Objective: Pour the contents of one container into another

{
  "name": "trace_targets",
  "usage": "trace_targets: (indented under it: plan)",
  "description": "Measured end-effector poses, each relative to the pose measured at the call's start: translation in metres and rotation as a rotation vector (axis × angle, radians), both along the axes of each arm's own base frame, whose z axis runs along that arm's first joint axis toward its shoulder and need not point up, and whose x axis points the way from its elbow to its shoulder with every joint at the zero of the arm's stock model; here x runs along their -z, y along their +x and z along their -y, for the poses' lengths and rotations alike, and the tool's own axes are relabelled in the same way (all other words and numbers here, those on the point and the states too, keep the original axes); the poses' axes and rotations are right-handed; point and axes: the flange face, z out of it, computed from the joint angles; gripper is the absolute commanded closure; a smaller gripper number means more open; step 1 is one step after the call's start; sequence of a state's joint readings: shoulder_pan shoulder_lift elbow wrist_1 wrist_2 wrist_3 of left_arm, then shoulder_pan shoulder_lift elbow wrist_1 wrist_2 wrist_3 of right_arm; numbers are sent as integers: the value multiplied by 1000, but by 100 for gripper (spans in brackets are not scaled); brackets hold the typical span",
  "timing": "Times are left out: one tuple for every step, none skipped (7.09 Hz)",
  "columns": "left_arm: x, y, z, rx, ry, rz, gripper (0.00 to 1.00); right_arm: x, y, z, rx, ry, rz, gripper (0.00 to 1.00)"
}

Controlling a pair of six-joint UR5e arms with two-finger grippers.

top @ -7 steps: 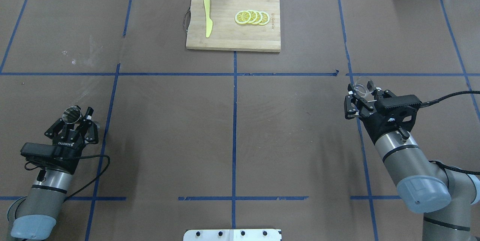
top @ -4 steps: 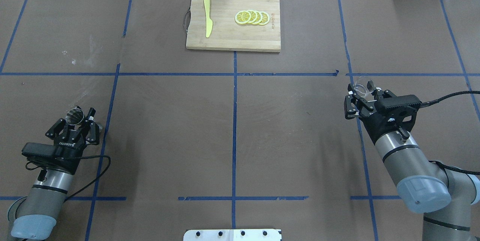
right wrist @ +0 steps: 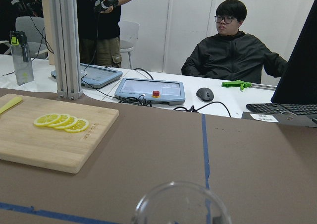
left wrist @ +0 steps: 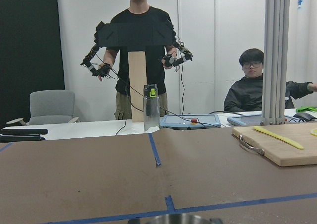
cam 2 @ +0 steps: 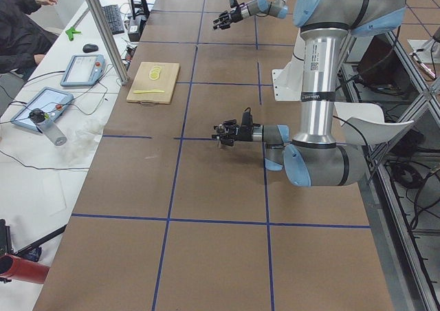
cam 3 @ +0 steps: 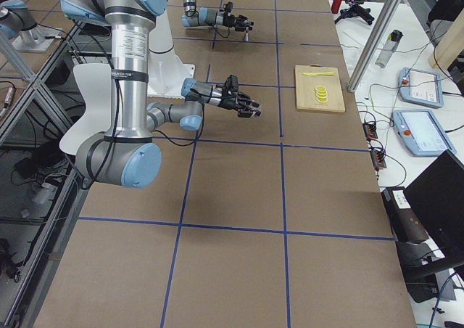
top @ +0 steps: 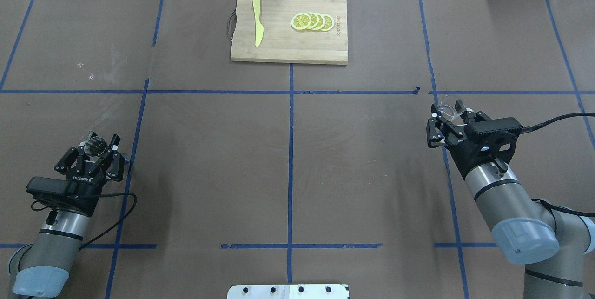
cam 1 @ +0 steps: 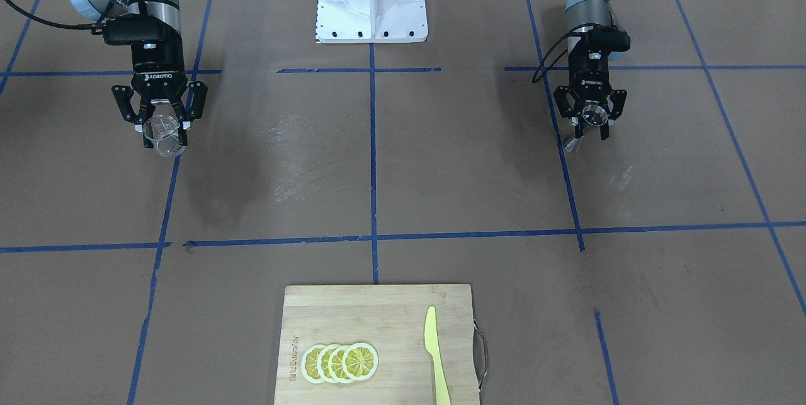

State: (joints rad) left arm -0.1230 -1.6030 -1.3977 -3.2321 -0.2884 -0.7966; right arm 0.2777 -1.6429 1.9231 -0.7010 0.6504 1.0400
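My left gripper [top: 96,152] is opening around the metal jigger [top: 95,146] at the table's near left, its open mouth facing up. From the front, the jigger [cam 1: 594,114] sits between the fingers with its lower cone poking out below. Only its rim [left wrist: 173,219] shows in the left wrist view. My right gripper [top: 448,115] is shut on the clear glass cup [top: 450,107] at the near right. That cup [cam 1: 165,135] hangs upright well above the table, and its rim [right wrist: 181,204] fills the bottom of the right wrist view. The two containers are far apart.
A wooden cutting board [top: 279,48] lies at the far middle with lemon slices [top: 312,21] and a yellow knife [top: 257,22]. The white robot base plate [cam 1: 371,2] sits at the near edge. Operators [left wrist: 136,50] stand and sit beyond the far edge.
My left gripper has opened a little around the jigger. The right arm and the glass cup have stayed still.
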Motion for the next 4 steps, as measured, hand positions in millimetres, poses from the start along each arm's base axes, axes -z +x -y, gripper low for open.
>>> trace_targets:
  plan:
    - [0,-1,0,1,0,0,0,0,0,0,0,0,0,100]
    - [1,-2,1,2,0,-2,0,0,0,0,0,0,1,100]
    - [3,-3,1,6,1,-7,0,1,0,0,0,1,2,100]
    - [7,-6,3,11,3,-18,0,2,1,0,0,1,4,100]
